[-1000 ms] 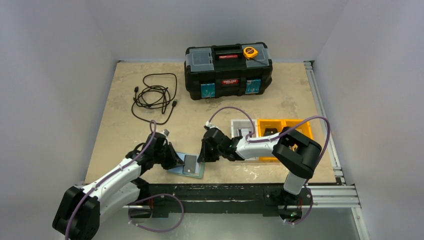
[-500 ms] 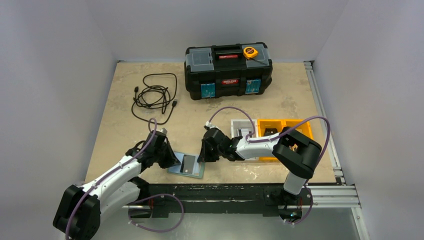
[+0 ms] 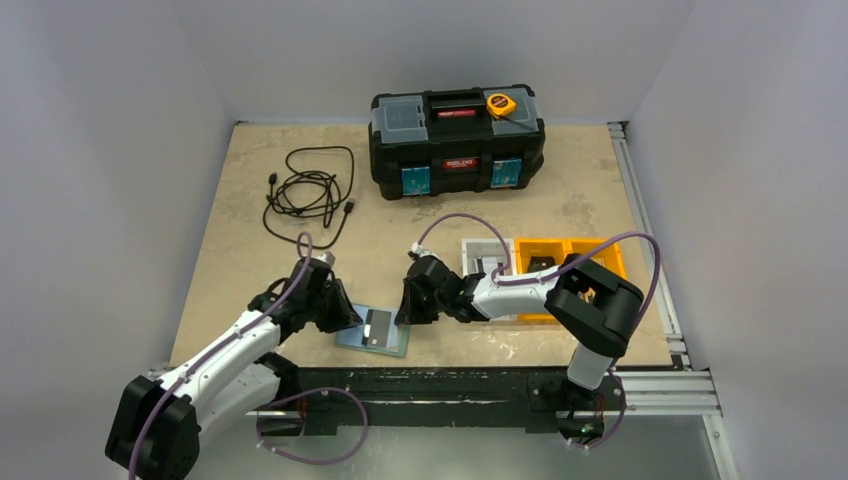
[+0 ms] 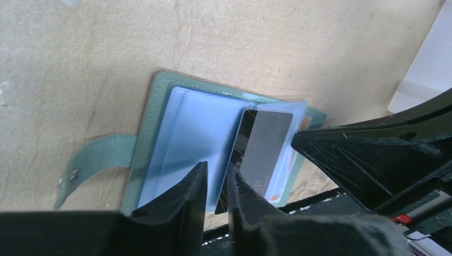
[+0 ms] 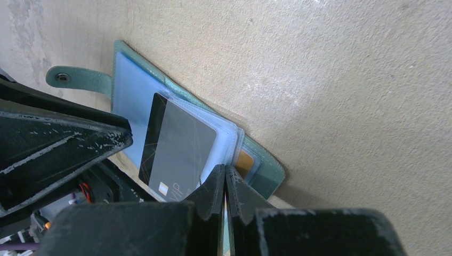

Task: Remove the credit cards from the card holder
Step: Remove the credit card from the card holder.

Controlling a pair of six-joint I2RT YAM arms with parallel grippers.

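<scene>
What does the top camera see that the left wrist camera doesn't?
Only the top camera shows the black toolbox, the coiled cable, the orange bin and both arms. Only the left wrist camera shows the little side tab and its own fingers up close. Both show the open card holder and the black card.
</scene>
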